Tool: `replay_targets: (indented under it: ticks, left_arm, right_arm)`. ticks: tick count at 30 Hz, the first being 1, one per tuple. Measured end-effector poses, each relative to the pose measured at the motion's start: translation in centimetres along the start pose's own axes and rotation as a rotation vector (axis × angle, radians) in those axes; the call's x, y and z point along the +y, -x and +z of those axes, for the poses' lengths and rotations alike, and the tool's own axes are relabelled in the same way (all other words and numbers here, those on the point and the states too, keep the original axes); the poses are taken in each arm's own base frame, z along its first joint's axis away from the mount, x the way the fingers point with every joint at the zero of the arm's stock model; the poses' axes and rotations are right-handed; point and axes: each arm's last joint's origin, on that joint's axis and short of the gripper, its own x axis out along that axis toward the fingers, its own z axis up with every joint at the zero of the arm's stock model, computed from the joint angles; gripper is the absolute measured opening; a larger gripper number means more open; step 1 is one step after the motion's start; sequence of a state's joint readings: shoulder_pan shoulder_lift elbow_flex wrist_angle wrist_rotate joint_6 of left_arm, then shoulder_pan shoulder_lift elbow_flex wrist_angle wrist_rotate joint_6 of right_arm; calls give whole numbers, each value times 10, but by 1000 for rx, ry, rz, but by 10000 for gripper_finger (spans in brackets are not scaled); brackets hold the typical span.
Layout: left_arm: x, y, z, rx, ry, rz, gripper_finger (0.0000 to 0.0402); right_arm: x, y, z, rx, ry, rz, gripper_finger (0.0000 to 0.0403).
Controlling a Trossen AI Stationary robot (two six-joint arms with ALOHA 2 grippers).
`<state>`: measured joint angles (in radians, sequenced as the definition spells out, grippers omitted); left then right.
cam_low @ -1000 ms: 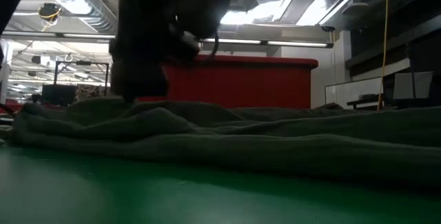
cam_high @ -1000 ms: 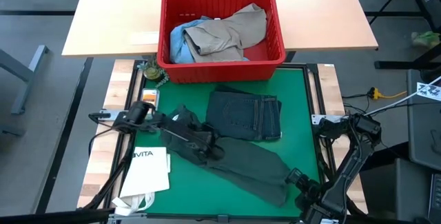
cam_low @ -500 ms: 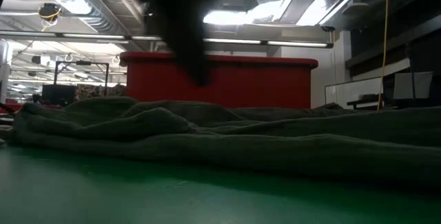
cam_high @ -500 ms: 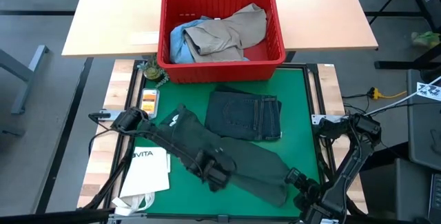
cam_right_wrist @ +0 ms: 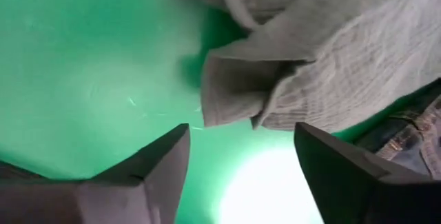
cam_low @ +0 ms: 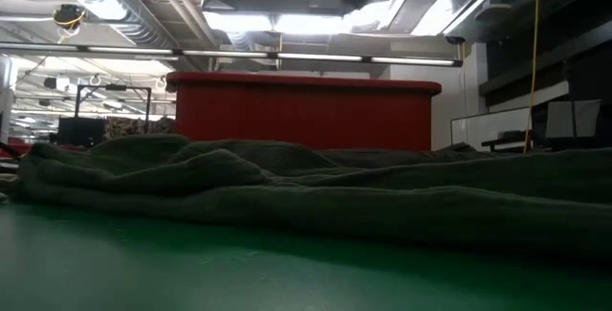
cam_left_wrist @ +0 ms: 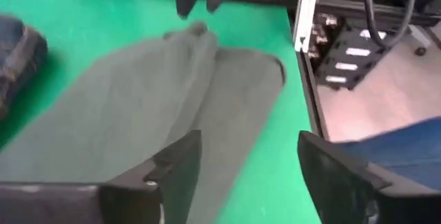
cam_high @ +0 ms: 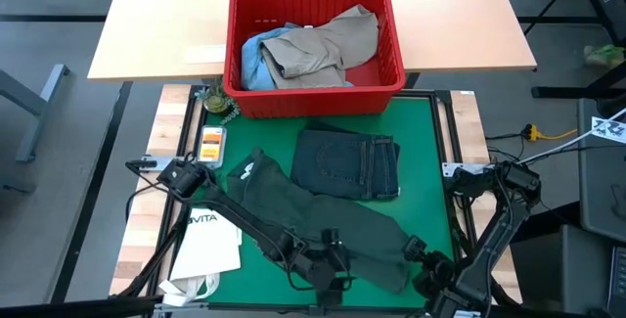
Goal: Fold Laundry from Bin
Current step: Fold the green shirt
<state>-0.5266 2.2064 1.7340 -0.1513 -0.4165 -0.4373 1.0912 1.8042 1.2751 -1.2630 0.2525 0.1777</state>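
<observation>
Sweeping along the dark green shirt, the left gripper has travelled from the collar end, over by the white VITA bag, down to the shirt's near long edge, and its fingers, pinched together a moment ago, now stand apart with nothing between them.

That shirt lies spread on the green mat, its long axis running on a diagonal from the end nearest the bag to the mat's near right corner. Just beyond it on the mat, toward the red bin, sits the folded pair of dark trousers, touching or barely apart from the shirt's far edge. In the bin the khaki garment lies on top of the light blue jeans.

From the left wrist, the shirt's tail stretches away ahead of the open jaws, so the cloth lies forward of them, along the line of the arm.

The right gripper hovers at the mat's near right corner, fingers spread, and its wrist camera shows a corner of cloth just ahead of the fingertips, not held.

The right gripper is at the hem end, the left one partway along the near long edge; I judge a fold toward the collar would begin here.
</observation>
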Motion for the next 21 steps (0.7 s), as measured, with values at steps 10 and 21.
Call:
replay_targets:
  ticks: [10,21]
  left_arm:
    - [12,-42,-8,-172,-112,27,246]
    - [29,-69,-22,-159,-155,30,245]
  right_arm:
    - [2,0,0,0,3,34,282]
    - [2,0,1,-3,2,35,280]
